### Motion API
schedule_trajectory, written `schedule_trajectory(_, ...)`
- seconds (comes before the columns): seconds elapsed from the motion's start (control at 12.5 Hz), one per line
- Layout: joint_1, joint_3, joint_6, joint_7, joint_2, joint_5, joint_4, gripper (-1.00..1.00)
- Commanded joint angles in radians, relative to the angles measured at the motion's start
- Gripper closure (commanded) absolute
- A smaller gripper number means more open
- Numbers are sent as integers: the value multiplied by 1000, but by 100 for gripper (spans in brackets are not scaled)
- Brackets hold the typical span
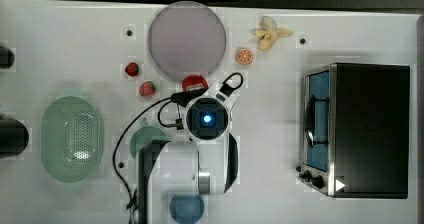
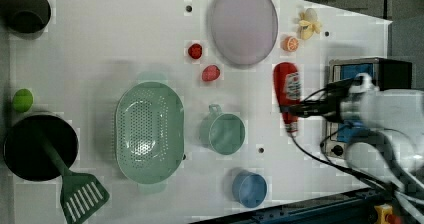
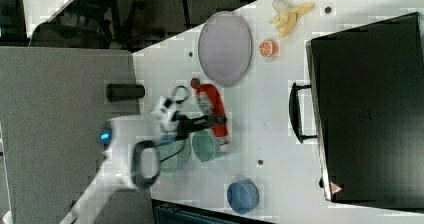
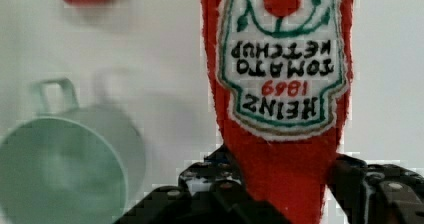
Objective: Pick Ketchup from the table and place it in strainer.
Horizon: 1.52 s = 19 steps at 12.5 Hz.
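The Ketchup (image 4: 280, 84) is a red squeeze bottle with a white Heinz label. It is held up between the grey plate and the oven in the left view (image 2: 286, 84) and the right view (image 3: 210, 101). In the top view its red end (image 1: 195, 82) pokes out from under my wrist. My gripper (image 4: 280, 184) is shut on the bottle's narrow neck, with a black finger (image 4: 350, 179) pressed against each side. The bottle is off the table. The mint-green oval strainer (image 1: 46, 134) with its perforated bottom sits empty at the top view's left (image 2: 122, 129).
A green cup (image 1: 147, 136) stands between gripper and strainer, and a blue cup (image 1: 186, 209) is near the front edge. A grey plate (image 1: 186, 39) and two strawberries (image 1: 132, 69) lie further back. The oven (image 1: 365, 129) fills the top view's right. A black pot with a spatula (image 2: 40, 146) stands beyond the strainer.
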Motion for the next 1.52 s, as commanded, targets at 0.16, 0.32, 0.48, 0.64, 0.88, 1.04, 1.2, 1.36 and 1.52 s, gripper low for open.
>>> schedule_trajectory(0.16, 7, 36, -205, -31, -136, -3, 93, -9)
schedule_trajectory(0.32, 14, 69, -267, 20, -173, 3, 116, -9)
schedule_trajectory(0.48, 31, 121, -279, 130, -180, 11, 128, -9)
schedule_trajectory(0.64, 49, 192, -276, 269, -173, 27, 131, -9)
schedule_trajectory(0.88, 64, 310, -254, 497, -149, 44, 133, -9)
schedule_trajectory(1.04, 69, 383, -195, 620, -112, 44, 142, -9)
schedule_trajectory(1.2, 71, 445, -114, 706, -62, 44, 145, -9)
schedule_trajectory(1.36, 73, 494, -22, 786, 4, 44, 146, -9)
schedule_trajectory(1.52, 77, 535, 82, 862, 87, 43, 146, -9)
